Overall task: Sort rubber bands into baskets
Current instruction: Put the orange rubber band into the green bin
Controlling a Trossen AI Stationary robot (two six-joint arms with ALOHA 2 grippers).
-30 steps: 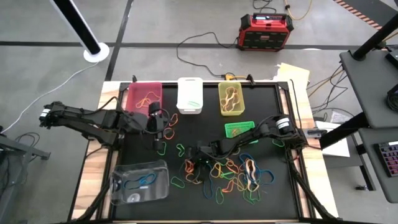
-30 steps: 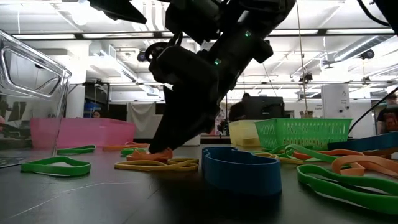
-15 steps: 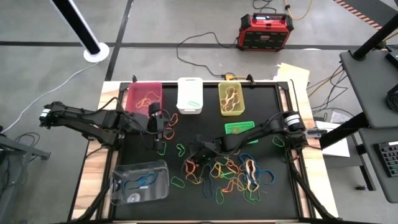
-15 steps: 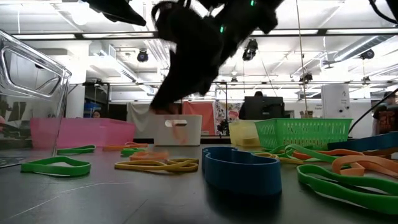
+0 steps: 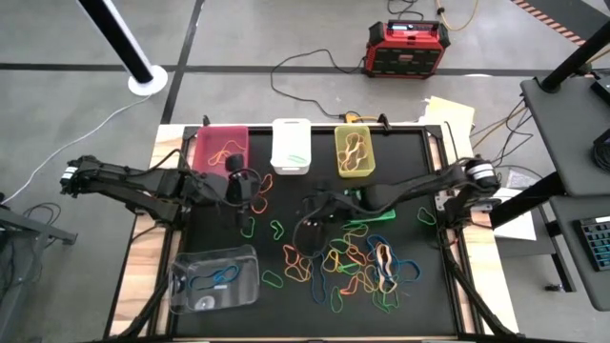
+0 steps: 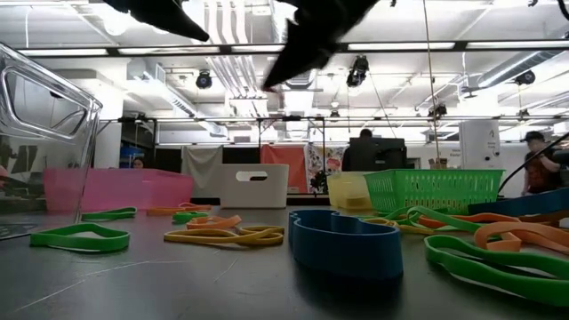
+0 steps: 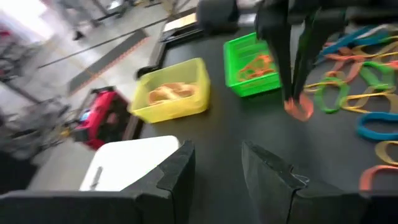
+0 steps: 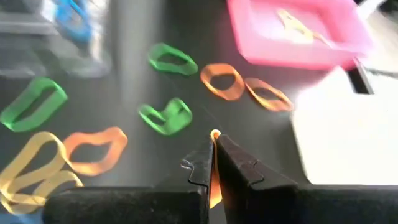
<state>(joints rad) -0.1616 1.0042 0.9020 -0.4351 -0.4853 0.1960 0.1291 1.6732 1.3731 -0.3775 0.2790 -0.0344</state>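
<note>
With some loops already binned and many thin coloured rubber bands left on the black desk, the right end effector is clenched on an orange rubber band, lifted.

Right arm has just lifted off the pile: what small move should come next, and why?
Probably carry on toward the green basket: the right gripper is shut on an orange rubber band, clear of the mat, and that basket already holds orange bands. The left gripper waits nearby.
</note>
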